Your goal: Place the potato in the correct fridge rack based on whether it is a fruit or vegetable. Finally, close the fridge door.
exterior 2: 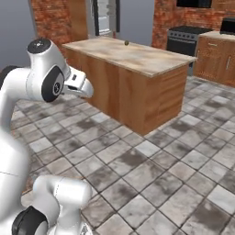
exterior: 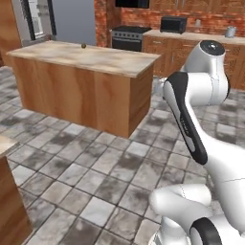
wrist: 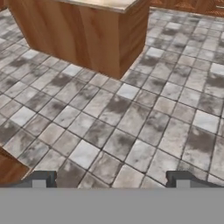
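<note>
Home kitchen, rendered. Wooden island [exterior: 91, 91] with pale stone-look top at centre of room, standing on grey mottled tile floor [exterior: 95, 177]. Beyond island: red brick wall [exterior: 158, 12], black range [exterior: 128, 37] with dark hood above, black microwave [exterior: 173, 24] on counter over brown wooden base cabinets [exterior: 165, 48] right of range. Open fridge [exterior 2: 104, 17] with white interior behind island's far left end. Another wooden counter corner [exterior: 9, 191] near left of island.

The pincer [wrist: 110, 180], fingertips wide apart, hangs over grey floor tiles [wrist: 131, 113] near a wooden island [wrist: 83, 30].
</note>
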